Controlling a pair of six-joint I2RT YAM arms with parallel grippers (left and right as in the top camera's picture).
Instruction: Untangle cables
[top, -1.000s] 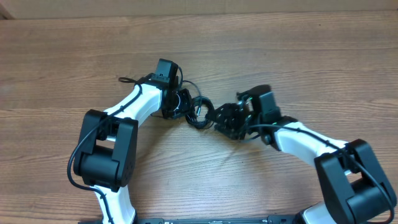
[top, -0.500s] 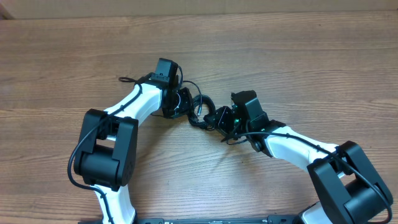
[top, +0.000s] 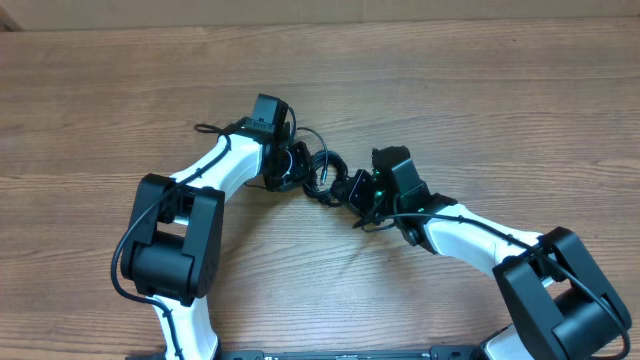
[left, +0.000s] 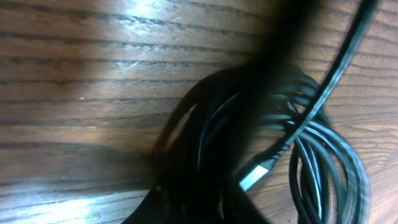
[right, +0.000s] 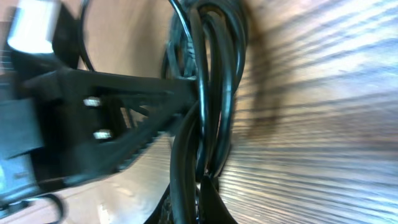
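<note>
Two white-and-black arms reach over one wooden surface (top: 500, 90): the left arm (top: 222, 162) and the right arm (top: 470, 228). Each ends in one pincer, making two in all, the left pincer (top: 293, 166) and the right pincer (top: 352, 190). Between them lies one tangled bundle of thin black cables (top: 325, 172). The strands overlap, so the number of separate cords in it cannot be told. The left wrist view shows several loops side by side and one silver plug end (left: 254, 177). The right wrist view shows one black finger (right: 124, 106) carrying two small screws (right: 92, 101).
</note>
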